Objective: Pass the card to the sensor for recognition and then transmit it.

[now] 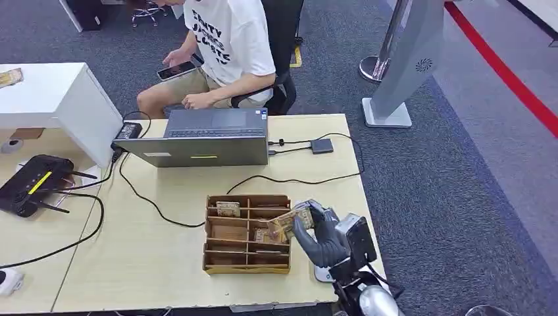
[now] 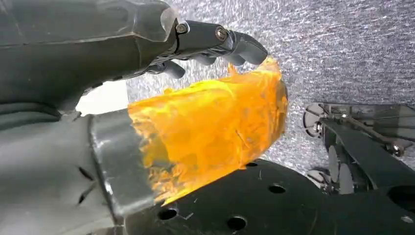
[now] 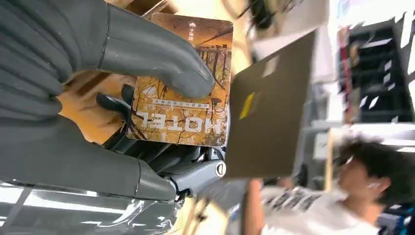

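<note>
A pale wooden surface (image 1: pixel 164 263) is seen from the head view, with grey carpet (image 1: pixel 460 197) spread around it. A person (image 1: pixel 224 46) in a white printed shirt is seated at its far edge, and a phone (image 1: pixel 175 70) is held in that person's hand. A grey laptop (image 1: pixel 207 137) is set open on the far part of the surface, with black cables (image 1: pixel 296 179) run from it across the wood. A black router (image 1: pixel 29 184) is placed on the adjoining surface to the left.

A wooden box (image 1: pixel 247 234) divided into compartments is set near the front right of the surface, and cards are seen lying in several compartments.

The right hand (image 1: pixel 322 237) is held just beside the right wall of the box. A card (image 3: pixel 183 85) printed with an autumn picture and the word HOTEL is pinched flat between the thick grey thumb (image 3: pixel 151 54) on its face and the darker fingers (image 3: pixel 122 110) behind it; the card is thus kept off the surface, at the right edge of the box.

In the left wrist view, the left hand (image 2: pixel 147 73) is seen over carpet, its dark fingers (image 2: pixel 230 41) held out, with orange film wrapped around the thumb. Nothing is held in it.
</note>
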You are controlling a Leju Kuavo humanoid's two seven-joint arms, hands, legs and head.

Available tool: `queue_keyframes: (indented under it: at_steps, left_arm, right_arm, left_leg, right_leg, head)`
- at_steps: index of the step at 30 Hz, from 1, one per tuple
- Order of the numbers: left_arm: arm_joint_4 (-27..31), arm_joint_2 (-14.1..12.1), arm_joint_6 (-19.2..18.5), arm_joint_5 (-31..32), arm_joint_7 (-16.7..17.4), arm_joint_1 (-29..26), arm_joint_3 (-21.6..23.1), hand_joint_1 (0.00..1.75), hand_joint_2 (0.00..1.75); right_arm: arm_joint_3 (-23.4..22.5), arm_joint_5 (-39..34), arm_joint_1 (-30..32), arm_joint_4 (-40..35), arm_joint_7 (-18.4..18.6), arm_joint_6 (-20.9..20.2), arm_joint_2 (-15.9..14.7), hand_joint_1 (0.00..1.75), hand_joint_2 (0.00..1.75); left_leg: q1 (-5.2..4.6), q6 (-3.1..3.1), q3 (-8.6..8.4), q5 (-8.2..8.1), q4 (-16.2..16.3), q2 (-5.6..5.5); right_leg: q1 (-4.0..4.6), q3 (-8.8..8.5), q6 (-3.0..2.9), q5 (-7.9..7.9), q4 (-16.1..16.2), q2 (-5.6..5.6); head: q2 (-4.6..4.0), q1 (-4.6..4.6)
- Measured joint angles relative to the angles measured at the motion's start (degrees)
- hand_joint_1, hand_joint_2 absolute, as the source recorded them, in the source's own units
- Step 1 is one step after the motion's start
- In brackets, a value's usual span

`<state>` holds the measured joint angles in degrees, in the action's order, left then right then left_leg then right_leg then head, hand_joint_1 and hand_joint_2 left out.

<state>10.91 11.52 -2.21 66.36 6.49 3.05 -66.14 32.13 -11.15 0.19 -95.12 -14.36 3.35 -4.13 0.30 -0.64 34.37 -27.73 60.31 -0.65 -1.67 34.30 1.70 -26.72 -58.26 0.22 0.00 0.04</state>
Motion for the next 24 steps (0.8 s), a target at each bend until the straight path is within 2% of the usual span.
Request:
queue_keyframes:
  at_steps: [6,10,24]
  left_arm:
    - [0.0,0.13,0.61,-1.09,-0.09,-0.24,-1.62,0.0,0.0]
    - [0.0,0.28,0.7,-1.09,-0.09,-0.26,-2.31,0.0,0.0]
    - [0.0,0.46,1.01,-0.5,-0.26,-0.26,-2.53,0.0,0.0]
  right_arm:
    - [-4.01,2.47,6.36,-0.41,0.44,3.14,-3.54,1.75,1.75]
    - [-5.04,3.45,7.95,-0.44,0.81,4.04,-4.56,1.75,1.75]
    - [-6.44,5.75,8.97,2.41,3.04,7.98,-4.81,1.75,1.75]
  left_leg:
    - [-0.04,0.0,0.0,-0.08,0.0,0.01]
    - [-0.03,0.02,-0.03,-0.09,0.0,0.03]
    - [-0.01,0.02,-0.01,-0.09,0.0,0.02]
  right_leg:
    - [0.0,0.0,0.02,-0.03,0.02,0.01]
    - [0.01,0.0,0.0,-0.03,0.01,0.03]
    - [0.02,-0.01,0.0,-0.04,-0.01,0.03]
  head:
    - [0.0,0.02]
    - [0.0,0.02]
    - [0.0,0.02]
